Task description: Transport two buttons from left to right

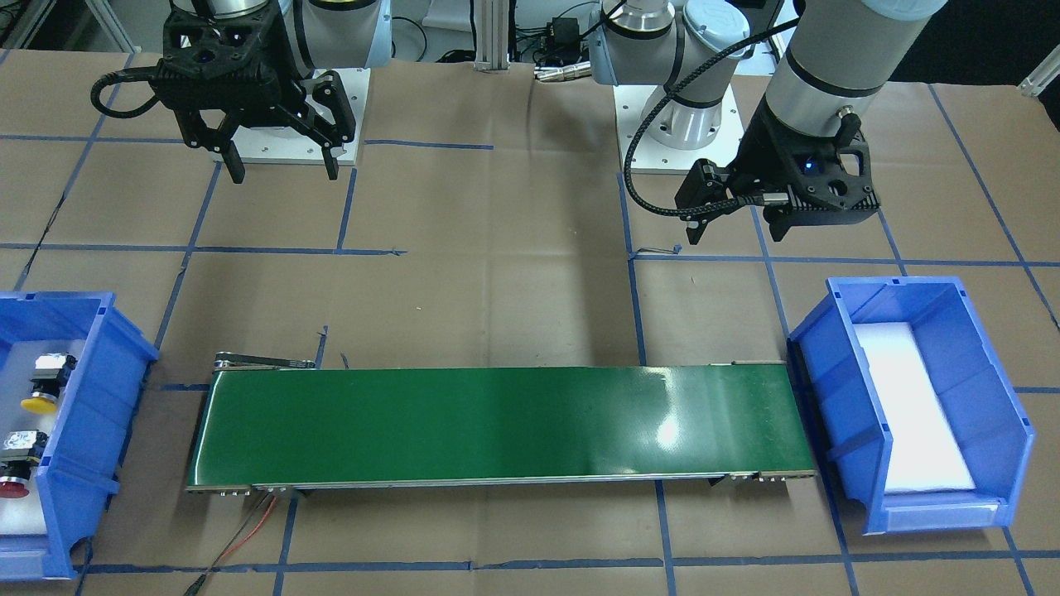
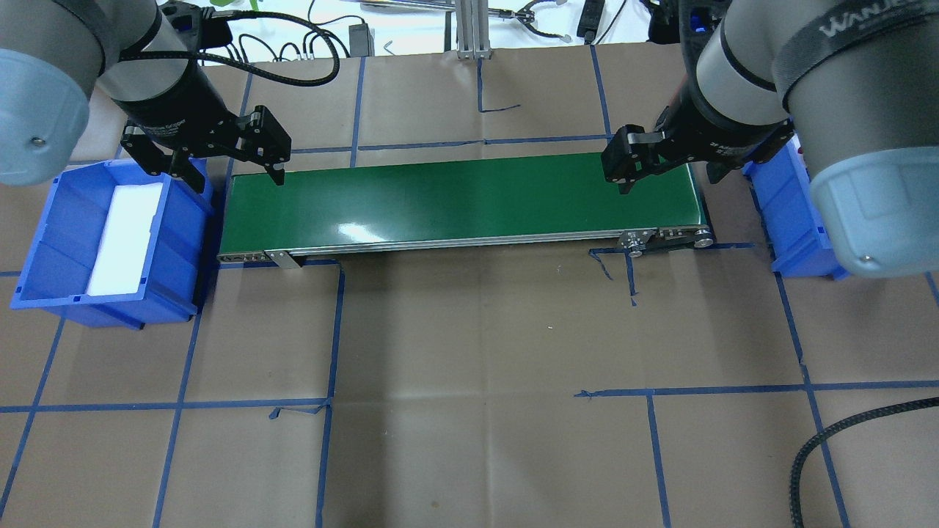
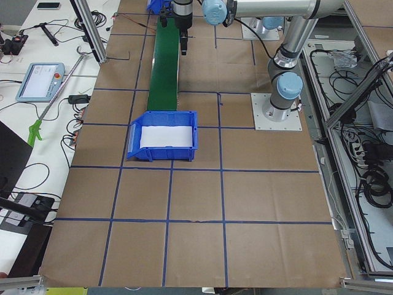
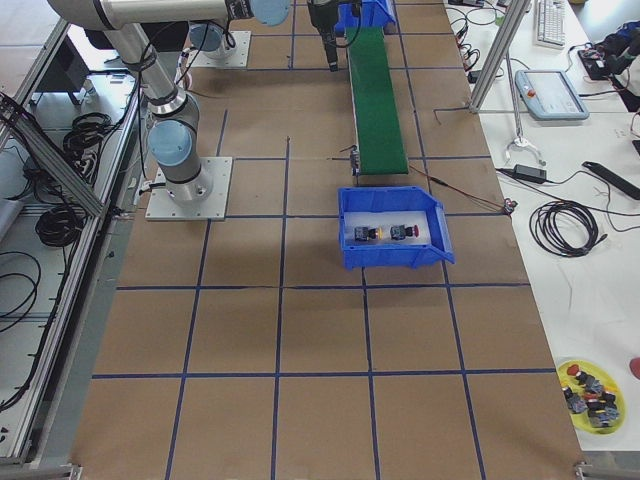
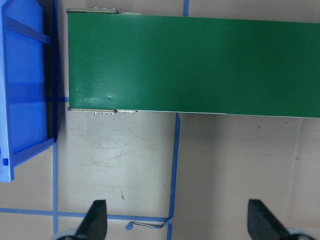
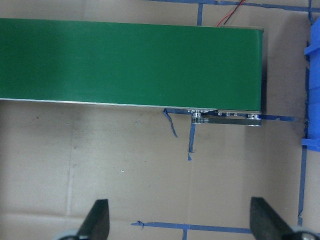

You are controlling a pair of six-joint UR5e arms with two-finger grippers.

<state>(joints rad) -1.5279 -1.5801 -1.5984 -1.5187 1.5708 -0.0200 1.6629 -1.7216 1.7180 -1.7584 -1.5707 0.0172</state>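
The yellow-capped button and the red-capped button lie on white foam in the blue bin at the belt's end on my right side. Both show in the exterior right view, yellow and red. In the overhead view the right arm hides them. My right gripper is open and empty, hovering near the green conveyor belt's right end, its fingertips spread. My left gripper is open and empty near the belt's left end, fingertips spread wide.
A second blue bin lined with bare white foam stands at the belt's left end, and also shows in the front view. Brown paper with blue tape lines covers the table. Red and black wires trail from the belt's right end.
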